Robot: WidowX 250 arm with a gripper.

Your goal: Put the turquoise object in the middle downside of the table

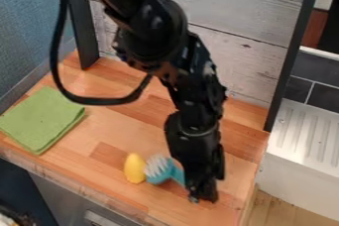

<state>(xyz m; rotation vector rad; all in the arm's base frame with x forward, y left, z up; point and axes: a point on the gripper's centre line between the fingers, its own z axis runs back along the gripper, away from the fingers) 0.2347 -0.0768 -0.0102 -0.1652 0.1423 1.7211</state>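
We judge that the turquoise brush (164, 175) is light to carry, with a stiff body, probably of plastic, and with softer white bristles (157, 164) which can bend under pressure. It does not seem fragile, but the handle (177, 174) may be smooth and somewhat slippery, so we prefer to take it firmly across the handle, near to the head, and to leave the bristles free. If we hold it too far at the end, the head can turn down or swing.

The brush lies on the wooden table (102, 121), just beside the gripper (202, 196), at its left in the view. Its handle runs toward the gripper and passes behind its lower part, and a small turquoise piece appears right at the gripper's tip. We cannot tell how far open the gripper is, nor whether it has hold of the handle. Farther left from the gripper, just beyond the bristles, is the yellow object (134, 168), which a sideways move could push
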